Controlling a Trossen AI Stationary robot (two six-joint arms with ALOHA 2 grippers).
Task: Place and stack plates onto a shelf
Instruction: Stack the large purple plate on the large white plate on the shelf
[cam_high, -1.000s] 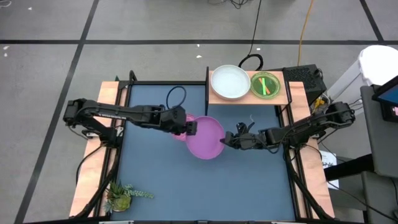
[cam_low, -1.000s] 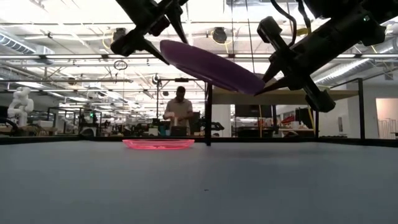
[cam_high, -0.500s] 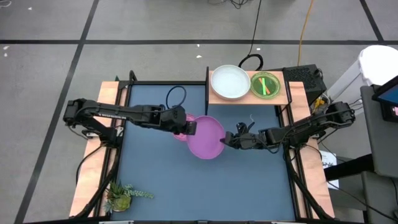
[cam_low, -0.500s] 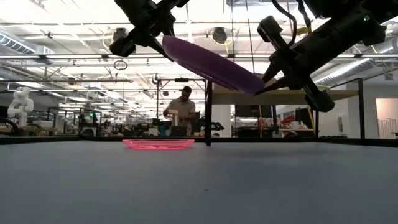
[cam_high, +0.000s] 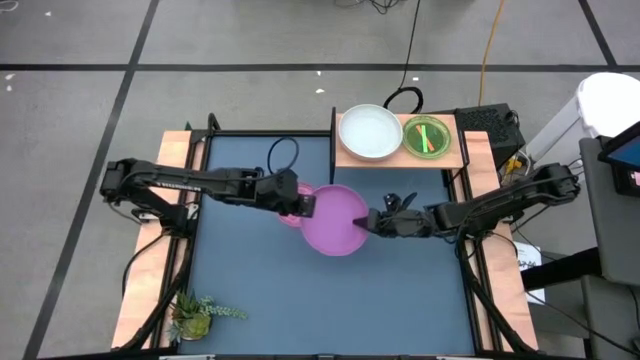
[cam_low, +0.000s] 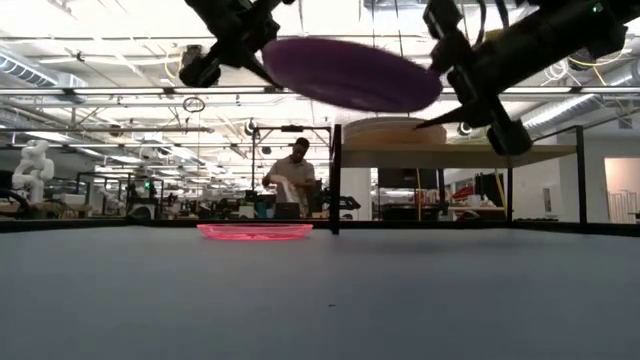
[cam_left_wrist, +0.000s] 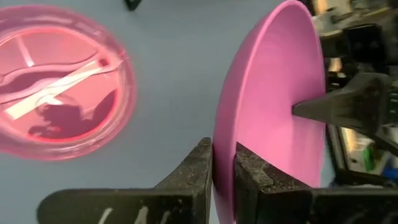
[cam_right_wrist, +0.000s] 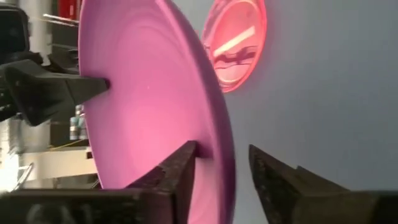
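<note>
A purple plate (cam_high: 335, 220) hangs in the air over the middle of the table. My left gripper (cam_high: 308, 205) is shut on its left rim. My right gripper (cam_high: 372, 222) is open, its fingers on either side of the plate's right rim (cam_right_wrist: 225, 180). A pink translucent plate (cam_high: 290, 212) with a centre bar lies flat on the table below the left gripper. On the shelf (cam_high: 455, 155) at the far edge rest a white plate (cam_high: 369, 132) and a green plate (cam_high: 427, 136), side by side. My left gripper pinches the purple plate's left rim (cam_left_wrist: 222, 177) between its two fingers, one on the inner face and one on the underside. The fingers slant down from the table's left. The plate is lifted clear of the table, close to level. My right gripper's fingers (cam_right_wrist: 183, 165) straddle the right rim; whether one touches it, I cannot tell.
A small potted plant (cam_high: 200, 315) stands at the near left corner. A black cable loop (cam_high: 283, 152) sticks out from my left arm, above the table. The shelf's black upright (cam_low: 335, 180) rises at its left end. A person (cam_low: 293, 180) stands in the room behind.
My left gripper has shut on the purple plate's left rim. My right gripper has opened off the right rim and risen a little. The plate, tilted down to the right before, has come up on its right side to nearly level.
</note>
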